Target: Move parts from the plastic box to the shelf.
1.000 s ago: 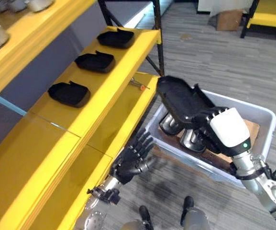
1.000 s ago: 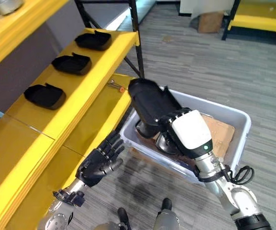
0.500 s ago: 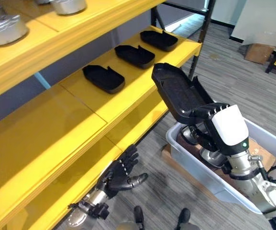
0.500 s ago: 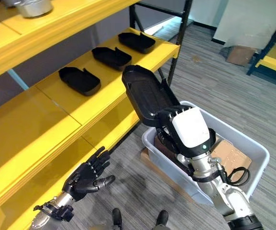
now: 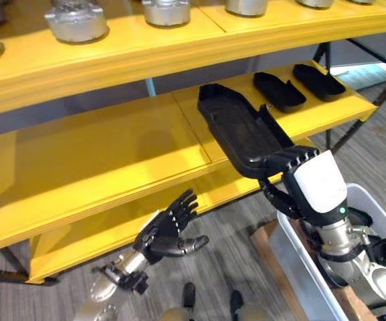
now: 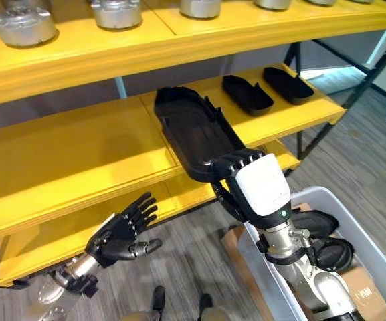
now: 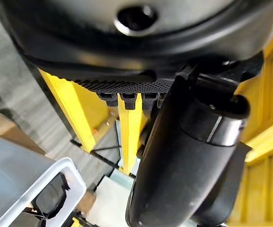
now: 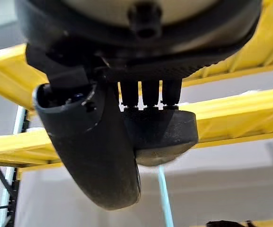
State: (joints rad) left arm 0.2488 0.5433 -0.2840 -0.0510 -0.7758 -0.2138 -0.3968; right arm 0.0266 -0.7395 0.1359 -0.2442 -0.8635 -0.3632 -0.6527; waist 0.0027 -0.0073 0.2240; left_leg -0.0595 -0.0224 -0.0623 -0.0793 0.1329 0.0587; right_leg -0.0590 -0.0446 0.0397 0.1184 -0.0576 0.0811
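One black part (image 5: pixel 239 130) sits gripped in the right hand (image 5: pixel 290 170) over the middle shelf (image 5: pixel 112 157), left hand (image 5: pixel 166 231) open at 7 o'clock.

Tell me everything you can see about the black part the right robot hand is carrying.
The long black tray-shaped plastic part is matte, shallow and hollow, with a raised rim, a rounded far end and a notched tab on one side. It is held tilted in the air, open side up, its far end over the middle yellow shelf board. The right robot hand grips its near end, fingers curled over the rim. Whether it touches the shelf is unclear.
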